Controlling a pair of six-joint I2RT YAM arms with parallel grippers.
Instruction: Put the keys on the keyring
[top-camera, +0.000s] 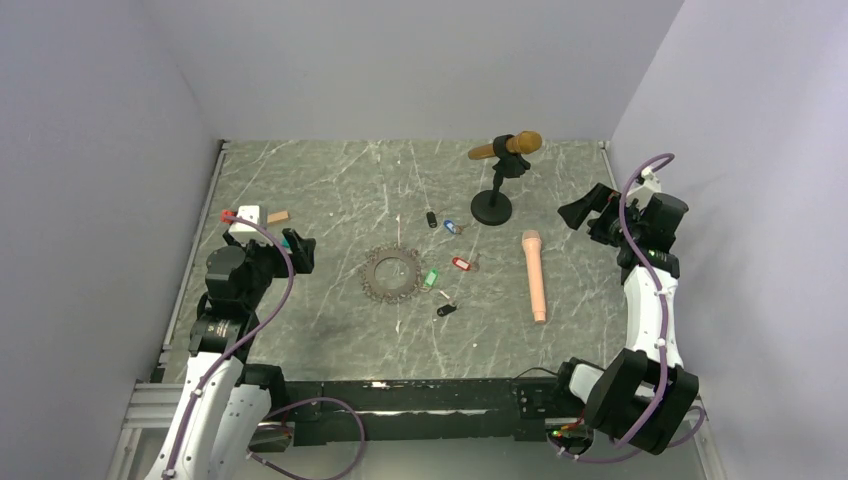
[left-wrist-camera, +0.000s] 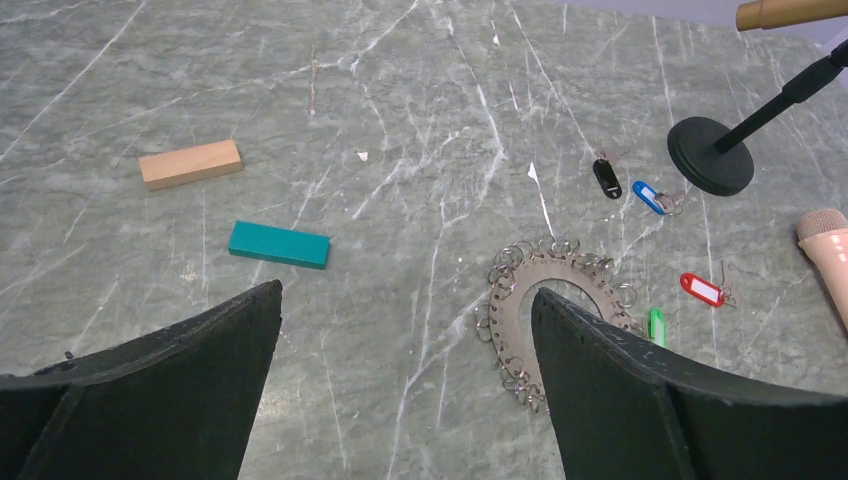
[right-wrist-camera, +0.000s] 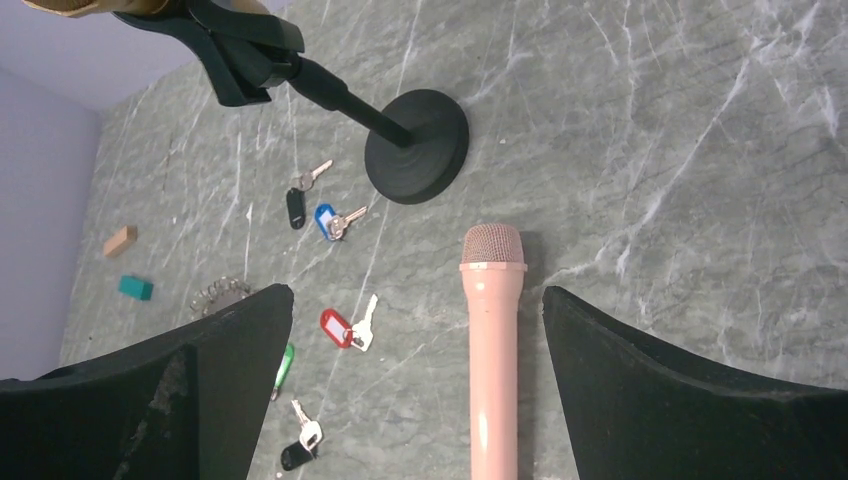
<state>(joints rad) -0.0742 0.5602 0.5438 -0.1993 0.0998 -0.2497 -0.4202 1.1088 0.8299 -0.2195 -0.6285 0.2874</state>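
The keyring (top-camera: 390, 274), a dark toothed ring fringed with small split rings, lies flat mid-table. To its right the keys lie loose: black-tagged (top-camera: 432, 219), blue-tagged (top-camera: 451, 226), red-tagged (top-camera: 460, 263), green-tagged (top-camera: 430, 279) and another black-tagged (top-camera: 446, 309). My left gripper (top-camera: 298, 250) hovers open left of the ring; in its wrist view the keyring (left-wrist-camera: 515, 300) is partly hidden behind the right finger (left-wrist-camera: 620, 390). My right gripper (top-camera: 578, 213) hangs open at the right, above the pink microphone (right-wrist-camera: 493, 340), with the red-tagged key (right-wrist-camera: 337, 327) to its left. Neither holds anything.
A tan wooden block (left-wrist-camera: 190, 163) and a teal block (left-wrist-camera: 278, 244) lie left of the ring. A black microphone stand with a round base (top-camera: 491, 209) holds a gold microphone (top-camera: 507, 147) at the back. The pink microphone (top-camera: 535, 275) lies right of the keys.
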